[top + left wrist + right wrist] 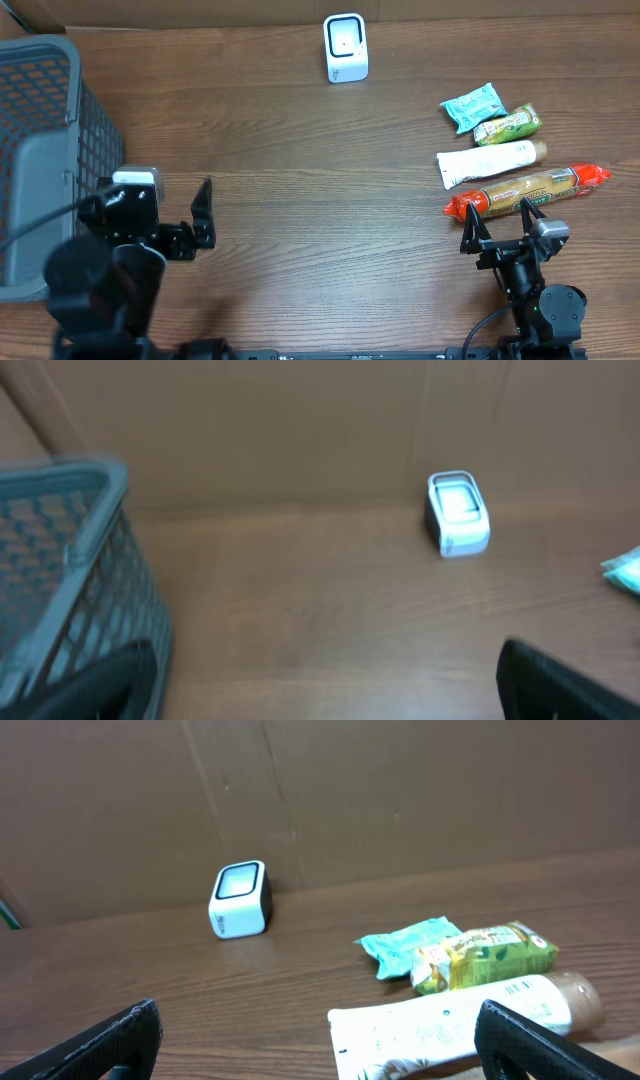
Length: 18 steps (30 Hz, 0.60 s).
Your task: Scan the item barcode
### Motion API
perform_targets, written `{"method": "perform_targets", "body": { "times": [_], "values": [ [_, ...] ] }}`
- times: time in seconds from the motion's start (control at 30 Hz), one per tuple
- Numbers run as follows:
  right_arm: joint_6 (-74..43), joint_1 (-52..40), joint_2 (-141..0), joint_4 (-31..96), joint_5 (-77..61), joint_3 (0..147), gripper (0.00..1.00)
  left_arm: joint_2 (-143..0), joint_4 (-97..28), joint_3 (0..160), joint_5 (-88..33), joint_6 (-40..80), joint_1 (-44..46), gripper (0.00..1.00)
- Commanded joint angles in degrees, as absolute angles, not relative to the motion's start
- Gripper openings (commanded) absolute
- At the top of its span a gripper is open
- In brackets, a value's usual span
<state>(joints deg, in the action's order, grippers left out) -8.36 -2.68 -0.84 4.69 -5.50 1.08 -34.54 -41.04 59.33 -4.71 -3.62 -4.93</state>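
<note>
Overhead is the only view giving us both arms and the full layout. Left to right:
- Grey basket (40, 150) sits far left.
- Left gripper (155, 200) is near the basket's right wall, fingers spread wide with nothing between them.
- White scanner (346, 47) sits back centre, well apart from everything else.
- The items cluster on the right: teal packet (472, 107) touching green packet (508, 125), then white tube (490, 162), then a long sausage-shaped pack (527, 190) nearest the arm.
- Right gripper (498, 215) is just beside that pack, jaws apart and empty.

Left wrist view gives us the basket lattice up close, the scanner, and only a sliver of the teal packet at its right edge. The other items are cut off. Right wrist view gives us the scanner's window face and a side-on look at the teal packet, green packet and tube. We can't make out the sausage-shaped pack there.

All four items carry print, but it's too small or blurred for us to read. We see no legible barcode.

Materials and shapes:
- The basket is a plastic lattice with a solid rim.
- The table (300, 200) is brown woodgrain, with a cardboard wall (400, 790) behind it.
- The scanner is a rounded box with a glossy window tilted up.
- The packets are crinkled film.
- The tube is smooth, with a tan cap.
- The sausage-shaped pack has red ends and a tan middle.
</note>
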Motion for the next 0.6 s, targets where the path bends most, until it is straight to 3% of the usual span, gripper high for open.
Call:
{"method": "perform_targets", "body": {
  "times": [0.0,0.23,0.57],
  "values": [
    [-8.6,-2.9,-0.2,4.4,-4.8,0.5,1.00,-27.6,-29.4,45.8,-4.7,-4.7,-5.2,1.00],
    [-8.6,-2.9,-0.2,4.4,-4.8,0.5,1.00,-12.4,-5.0,19.0,-5.6,-4.7,-5.2,1.00],
    [-8.6,-2.9,-0.2,4.4,-4.8,0.5,1.00,-0.1,-4.5,5.3,-4.0,-7.0,-5.2,1.00]
  ]
}}
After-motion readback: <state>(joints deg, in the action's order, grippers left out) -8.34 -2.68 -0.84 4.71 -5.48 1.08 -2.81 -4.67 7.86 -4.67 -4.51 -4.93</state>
